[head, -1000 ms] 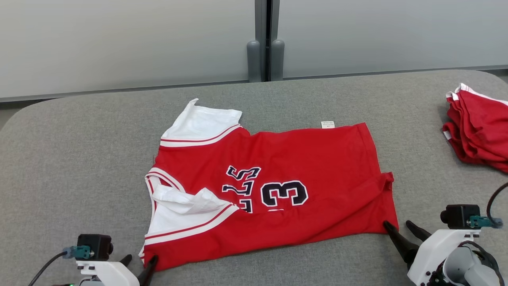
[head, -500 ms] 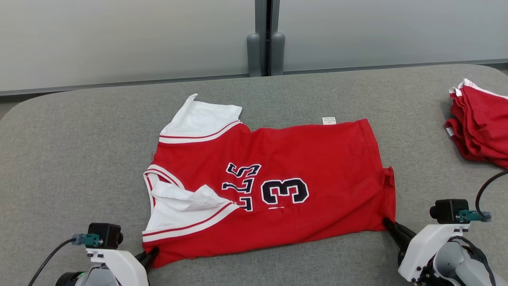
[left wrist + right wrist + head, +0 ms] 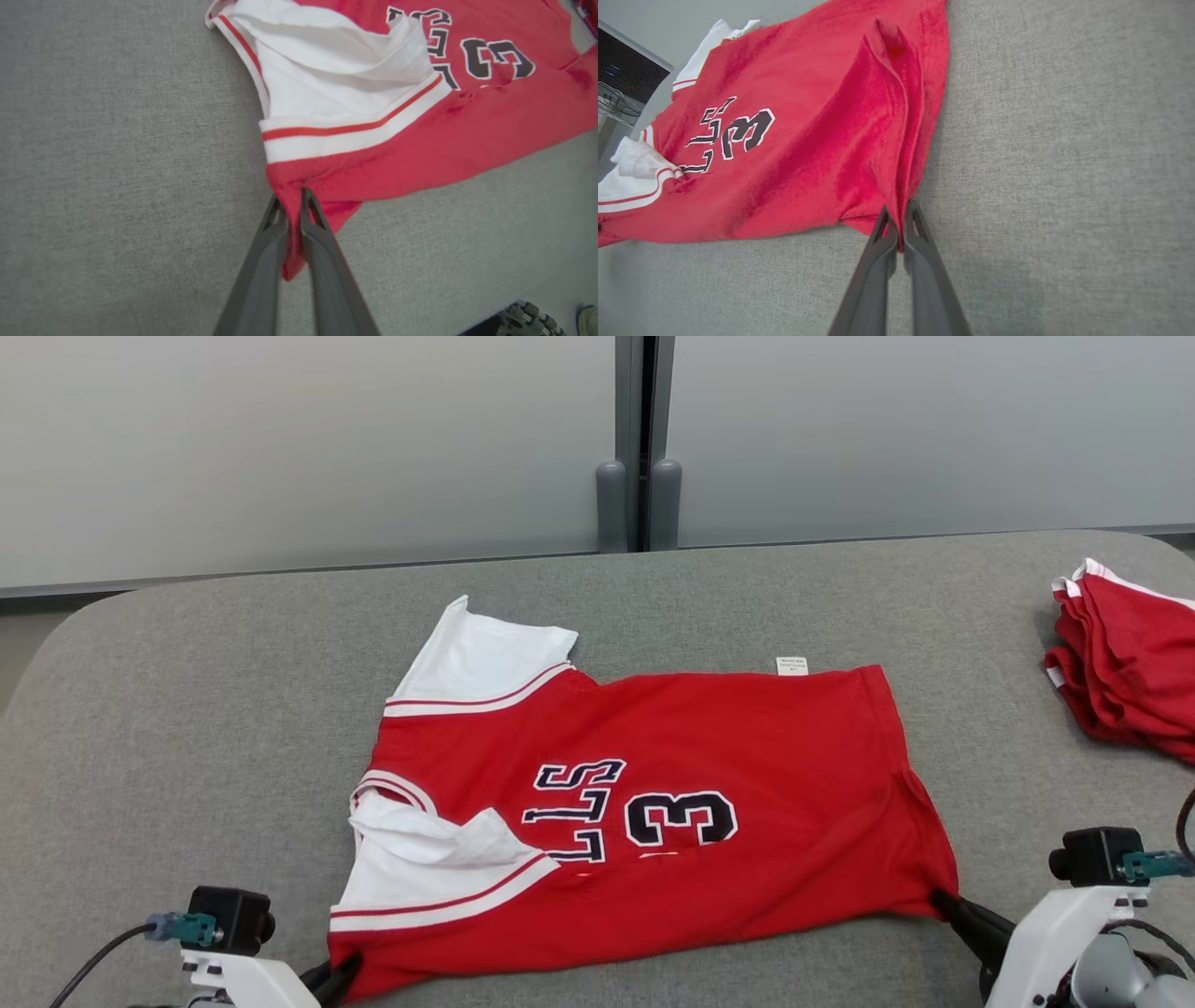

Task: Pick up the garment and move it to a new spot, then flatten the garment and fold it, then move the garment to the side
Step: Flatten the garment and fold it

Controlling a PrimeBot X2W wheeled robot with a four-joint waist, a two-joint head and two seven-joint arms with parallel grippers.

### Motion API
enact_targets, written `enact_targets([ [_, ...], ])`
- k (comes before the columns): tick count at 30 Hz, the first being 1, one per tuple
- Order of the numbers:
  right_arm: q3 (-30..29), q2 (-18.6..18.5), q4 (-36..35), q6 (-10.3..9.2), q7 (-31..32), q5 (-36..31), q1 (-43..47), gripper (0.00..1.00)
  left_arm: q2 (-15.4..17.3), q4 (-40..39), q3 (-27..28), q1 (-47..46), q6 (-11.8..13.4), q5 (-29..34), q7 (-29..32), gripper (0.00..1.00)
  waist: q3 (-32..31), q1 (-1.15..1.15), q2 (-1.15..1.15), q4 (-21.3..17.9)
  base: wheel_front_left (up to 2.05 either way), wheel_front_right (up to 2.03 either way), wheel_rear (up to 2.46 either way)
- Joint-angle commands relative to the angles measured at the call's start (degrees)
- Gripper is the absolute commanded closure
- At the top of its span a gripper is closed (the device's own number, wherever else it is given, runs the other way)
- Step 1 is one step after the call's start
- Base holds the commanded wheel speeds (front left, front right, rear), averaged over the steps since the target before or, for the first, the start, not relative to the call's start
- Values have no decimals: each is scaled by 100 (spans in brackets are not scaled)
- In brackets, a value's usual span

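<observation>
Both claws are shut on cloth. Your left claw (image 3: 292,198) pinches the near corner of the shirt (image 3: 653,747) at its sleeve end. Your right claw (image 3: 899,210) pinches the near corner at the hem end, with red fabric bunched between its fingers.

You have the grey table (image 3: 187,709) under everything, and the shirt lies spread near its middle, front side up. Its long axis runs left to right, from one claw to the other, and the whole body of it lies ahead of both claws, away from you. Each arm is nearest its own corner, so a fold would most likely carry the near edge forward toward the far edge, with both claws travelling together. The near white sleeve (image 3: 420,859) is rumpled and may need smoothing.

A pile of red clothes (image 3: 1130,663) sits well apart at the table's right edge.

On the chest you can read "LLS" (image 3: 579,803) and a large "3" (image 3: 681,817), both lying sideways. A small white tag (image 3: 792,665) pokes out at the far edge; its print is too small to read.
</observation>
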Motion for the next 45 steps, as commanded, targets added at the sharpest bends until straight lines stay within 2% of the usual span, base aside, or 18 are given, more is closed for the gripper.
enact_targets([
  [1,-78,-114,-117,1,95,73,187,100,131,-167,-3,115,87,-18,42,100,-41,0,0,11,0,0,0],
  [8,-485,-389,-651,1,601,167,900,100,640,-1023,0,535,459,-158,165,100,-49,0,0,-48,0,0,0],
  [11,-684,-422,-749,1,689,116,1080,100,755,-1181,47,664,570,-234,122,100,-44,0,0,-75,0,0,0],
  [18,-1245,-292,-1015,0,1149,-99,1492,100,973,-1472,74,955,748,-378,89,100,-74,0,0,-144,0,0,0],
  [19,-1323,-241,-1028,0,1230,-118,1553,83,981,-1501,83,969,773,-386,78,100,-78,0,0,-144,0,0,0],
  [20,-1395,-193,-1040,0,1320,-162,1603,51,979,-1522,88,979,787,-387,84,66,-84,0,0,-142,0,0,0],
  [21,-1470,-143,-1057,0,1417,-190,1651,0,968,-1542,79,990,791,-398,98,15,-94,0,0,-140,0,0,0],
  [22,-1544,-100,-1092,0,1487,-243,1681,0,957,-1561,58,996,795,-405,130,0,-102,0,0,-137,0,0,0],
  [27,-1999,180,-1374,5,1726,-636,1775,0,960,-1616,45,769,823,-245,186,0,-127,0,0,-124,0,0,0],
  [33,-2526,383,-1883,6,1499,-1063,1552,0,1093,-1673,254,181,788,112,179,0,-130,0,0,-124,0,0,0],
  [38,-2705,635,-1879,6,1414,-1453,1015,0,1053,-1383,497,-571,462,155,394,0,74,0,0,-167,0,0,0],
  [42,-2783,907,-1546,5,1327,-1654,312,0,872,-942,582,-1374,52,302,689,0,489,0,0,-241,0,0,0],
  [45,-2751,1051,-1202,5,1345,-1769,-260,0,678,-529,470,-2015,-366,487,1061,0,813,0,0,-267,0,0,0],
])
